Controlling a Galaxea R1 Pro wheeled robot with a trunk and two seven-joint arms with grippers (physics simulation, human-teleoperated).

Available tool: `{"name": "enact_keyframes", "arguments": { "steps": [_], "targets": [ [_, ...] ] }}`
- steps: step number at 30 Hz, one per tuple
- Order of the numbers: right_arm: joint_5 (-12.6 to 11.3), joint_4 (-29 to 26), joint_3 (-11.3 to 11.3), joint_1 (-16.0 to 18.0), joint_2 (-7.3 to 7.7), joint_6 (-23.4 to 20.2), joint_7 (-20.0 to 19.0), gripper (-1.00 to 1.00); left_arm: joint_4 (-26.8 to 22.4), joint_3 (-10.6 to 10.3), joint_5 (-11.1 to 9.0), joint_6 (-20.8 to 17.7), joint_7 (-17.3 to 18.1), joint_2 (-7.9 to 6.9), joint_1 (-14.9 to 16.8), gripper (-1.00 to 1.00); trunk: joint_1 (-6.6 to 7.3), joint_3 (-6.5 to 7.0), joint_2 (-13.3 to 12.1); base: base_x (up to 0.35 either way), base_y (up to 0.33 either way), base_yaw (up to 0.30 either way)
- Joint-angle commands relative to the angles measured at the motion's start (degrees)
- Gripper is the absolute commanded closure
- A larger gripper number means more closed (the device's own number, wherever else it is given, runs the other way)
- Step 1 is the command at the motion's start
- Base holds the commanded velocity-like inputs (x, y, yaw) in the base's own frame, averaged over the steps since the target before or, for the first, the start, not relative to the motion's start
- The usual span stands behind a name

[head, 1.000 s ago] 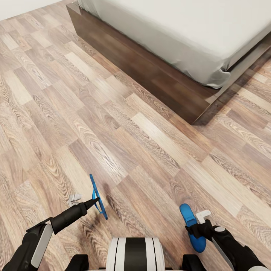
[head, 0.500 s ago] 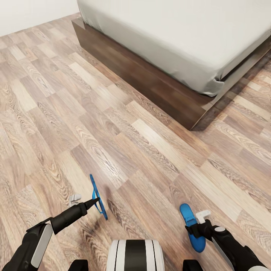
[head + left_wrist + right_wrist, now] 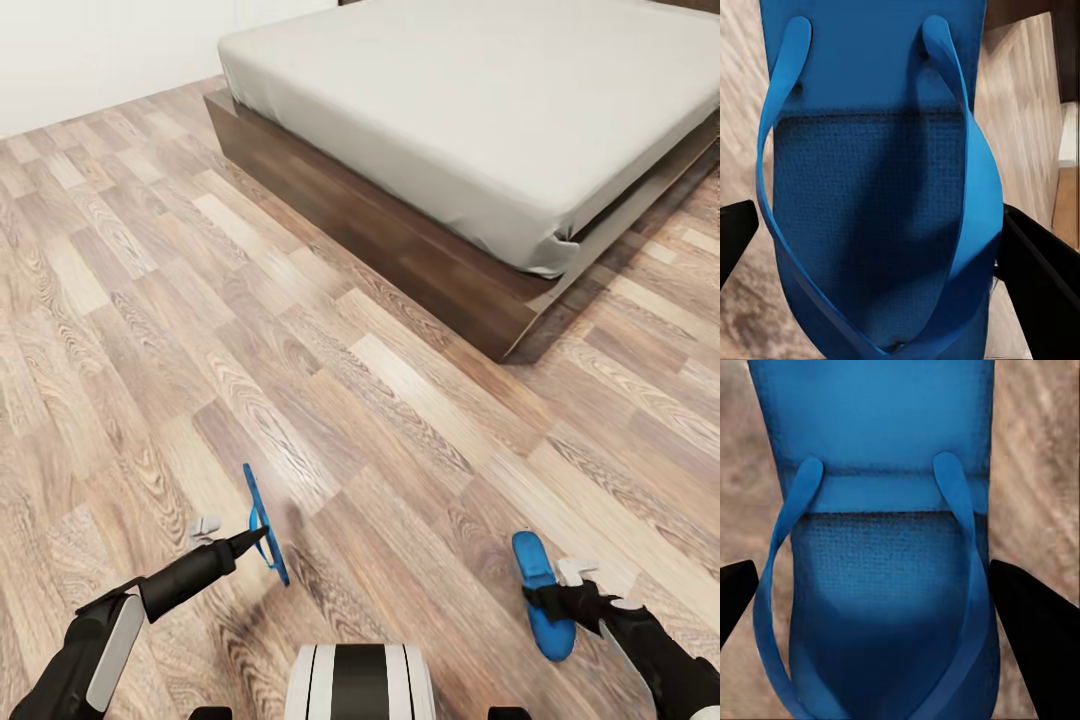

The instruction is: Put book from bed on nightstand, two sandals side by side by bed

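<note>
A robot carries one blue sandal in each arm over the wood floor [image 3: 150,300], with the bed [image 3: 480,130] ahead and well apart from both. Neither sandal is yet set down beside the bed, so the pairing looks still to do; no book shows on the visible stretch of mattress, and no nightstand is in view, so that half of the task cannot be judged.

At left, the left gripper [image 3: 245,540] has its jaws pinched on the left sandal [image 3: 264,525], held on edge above the floor; the left wrist view shows its dark fingers [image 3: 1039,277] flanking the sole [image 3: 870,247].

At right, the right gripper [image 3: 560,600] has its jaws closed across the right sandal [image 3: 540,590], carried flat, strap up, over the floor off the bed's near corner.
</note>
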State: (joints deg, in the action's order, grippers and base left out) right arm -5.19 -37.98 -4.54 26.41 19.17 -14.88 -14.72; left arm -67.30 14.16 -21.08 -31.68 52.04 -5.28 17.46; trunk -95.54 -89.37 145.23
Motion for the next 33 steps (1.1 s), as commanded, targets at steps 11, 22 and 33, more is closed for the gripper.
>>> {"name": "enact_keyframes", "arguments": {
  "steps": [11, 22, 33],
  "targets": [
    [-17.54, 14.1, 9.54, -0.3, 9.09, -7.09, -34.39, 1.0, 14.32, -2.8, 1.92, 9.03, -6.83, -0.12, -0.01, 1.0, 0.29, 2.41, -0.14, 0.0, 0.0, 0.0],
    [-18.0, 30.9, 9.56, -0.52, 9.39, 5.29, -41.08, 1.0, 30.27, -2.79, 6.47, 24.43, -7.81, -0.19, -0.06, 1.0, 0.57, 4.85, -0.28, 0.0, 0.0, 0.0],
    [-18.06, 31.4, 9.55, -0.65, 9.36, 7.58, -41.17, 1.0, 30.65, -2.74, 6.58, 25.09, -8.0, -0.26, -0.06, 1.0, 0.85, 7.28, -0.43, 0.0, 0.0, 0.0]
  ]
}}
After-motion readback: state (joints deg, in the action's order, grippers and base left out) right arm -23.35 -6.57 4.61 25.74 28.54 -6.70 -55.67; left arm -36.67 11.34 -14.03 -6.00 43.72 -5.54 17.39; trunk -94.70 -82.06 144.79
